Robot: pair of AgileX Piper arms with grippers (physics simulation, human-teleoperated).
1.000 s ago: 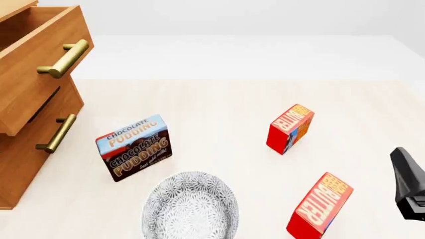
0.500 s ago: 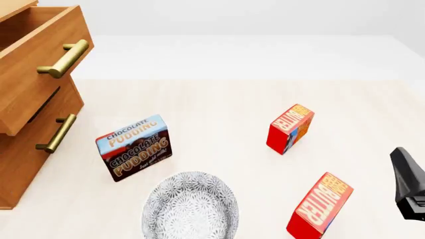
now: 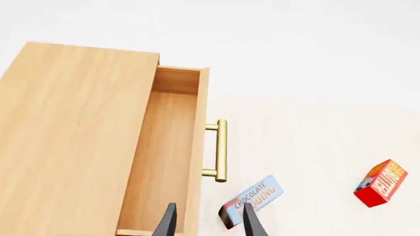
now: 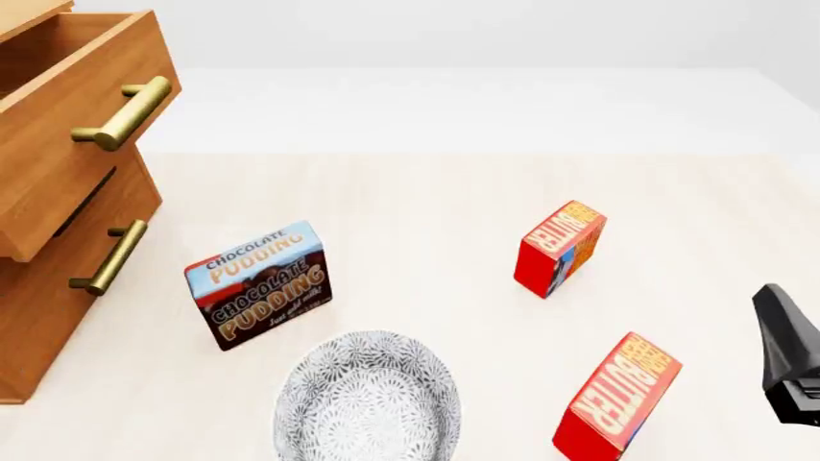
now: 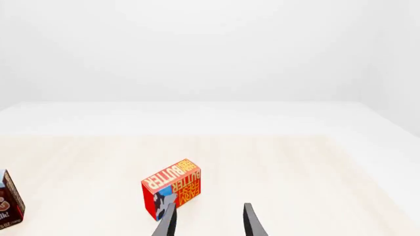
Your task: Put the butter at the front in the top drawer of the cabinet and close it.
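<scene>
Two red butter cartons stand on the table. The front butter (image 4: 615, 399) is near the table's front edge, and the other butter (image 4: 560, 248) stands farther back. The cabinet (image 4: 52, 206) is at the left, and its top drawer (image 3: 167, 152) is pulled out and empty. My left gripper (image 3: 206, 223) hangs open above the drawer's front edge. My right gripper (image 5: 208, 223) is open and holds nothing; in its wrist view a butter carton (image 5: 172, 194), apparently the rear one, stands just beyond its fingertips. The gripper's black body (image 4: 788, 355) shows right of the front butter.
A Chocolate Pudding box (image 4: 260, 283) stands between the cabinet and the butters. A patterned grey bowl (image 4: 368, 396) sits at the front centre. The lower drawer (image 4: 77, 254) is shut. The brass handle (image 3: 220, 150) sticks out of the top drawer.
</scene>
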